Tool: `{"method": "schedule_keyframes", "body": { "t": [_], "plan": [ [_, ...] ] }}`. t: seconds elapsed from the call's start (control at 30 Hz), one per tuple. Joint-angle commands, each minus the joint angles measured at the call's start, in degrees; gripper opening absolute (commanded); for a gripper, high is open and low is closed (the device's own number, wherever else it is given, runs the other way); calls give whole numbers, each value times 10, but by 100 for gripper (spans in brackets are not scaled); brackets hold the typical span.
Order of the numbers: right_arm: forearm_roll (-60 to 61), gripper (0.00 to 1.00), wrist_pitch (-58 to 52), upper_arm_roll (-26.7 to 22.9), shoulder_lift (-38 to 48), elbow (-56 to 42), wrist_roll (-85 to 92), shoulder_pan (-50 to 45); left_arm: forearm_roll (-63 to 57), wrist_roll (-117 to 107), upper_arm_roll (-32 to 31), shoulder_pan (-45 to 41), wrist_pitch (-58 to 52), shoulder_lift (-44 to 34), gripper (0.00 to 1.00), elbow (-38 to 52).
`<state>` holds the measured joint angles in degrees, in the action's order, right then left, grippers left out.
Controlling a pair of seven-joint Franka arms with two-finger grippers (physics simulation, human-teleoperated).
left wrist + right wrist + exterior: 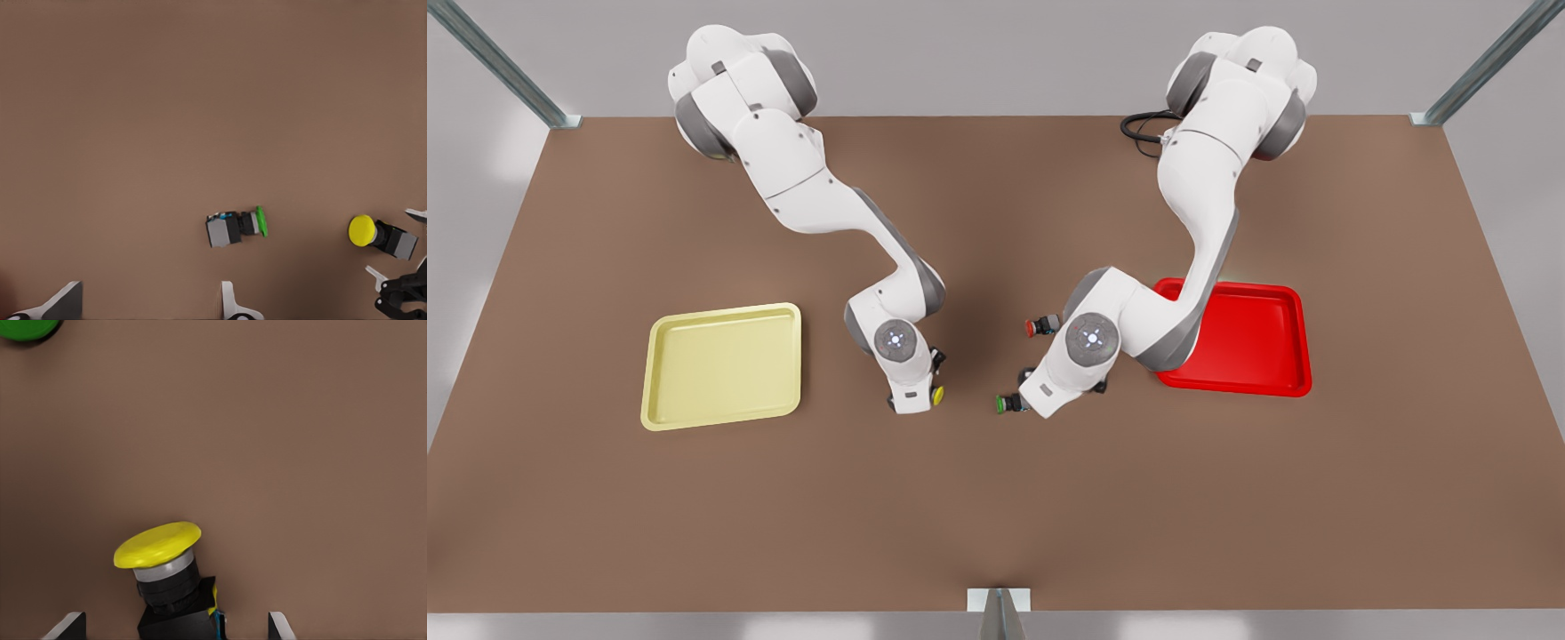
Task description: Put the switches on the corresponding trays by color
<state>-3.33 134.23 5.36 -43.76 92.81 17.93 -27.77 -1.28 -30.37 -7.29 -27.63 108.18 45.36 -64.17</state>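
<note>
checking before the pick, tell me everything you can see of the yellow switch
The yellow switch has a glossy, domed yellow cap wider than its neck, a silver-grey collar, a ribbed black neck and a blocky black body with a small blue and yellow mark. It looks like plastic. It lies on its side on the brown table, cap pointing at the green switch, apart from it. The right gripper is open, fingers either side of the body, not clearly touching.

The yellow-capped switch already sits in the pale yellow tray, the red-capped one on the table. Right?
No. The front view shows the yellow-capped dark-bodied switch on the brown table, outside the pale yellow rectangular tray, below the right claw; the left claw hangs by the green-capped switch. The red-capped switch is on the table.
</note>
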Motion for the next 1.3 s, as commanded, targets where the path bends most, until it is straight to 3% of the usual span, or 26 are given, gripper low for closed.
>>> {"method": "schedule_keyframes", "body": {
  "t": [0.0,0.07,0.17,0.2,0.23,0.33,0.5,0.77,1.1,1.13,1.27],
  "plan": [
    [0,100,1,0,0,0,0,1,0,0,0,-1,6,1,100,1],
    [0,100,7,-1,-4,0,0,2,0,-11,1,-6,21,21,100,17],
    [0,100,7,-2,-4,1,0,3,0,-254,2,-25,3,38,100,37],
    [0,100,7,-2,-4,1,0,3,4,-297,27,-44,-25,40,100,38],
    [0,85,8,-2,-4,1,0,3,12,-304,32,-47,-59,41,100,45],
    [0,68,7,-2,-4,1,0,3,28,-327,40,-50,-45,51,96,50],
    [0,60,7,-2,-4,1,0,3,29,-369,40,-66,9,71,98,51],
    [0,58,7,-2,-4,1,0,4,35,-385,38,-71,64,103,98,47],
    [0,53,6,-2,-4,0,1,7,36,-373,38,-66,58,103,99,45],
    [0,53,6,-2,-2,1,1,8,37,-373,38,-65,62,90,99,31],
    [0,54,-2,-2,21,6,2,16,36,-370,29,-65,106,-65,99,-205]
  ]
}}
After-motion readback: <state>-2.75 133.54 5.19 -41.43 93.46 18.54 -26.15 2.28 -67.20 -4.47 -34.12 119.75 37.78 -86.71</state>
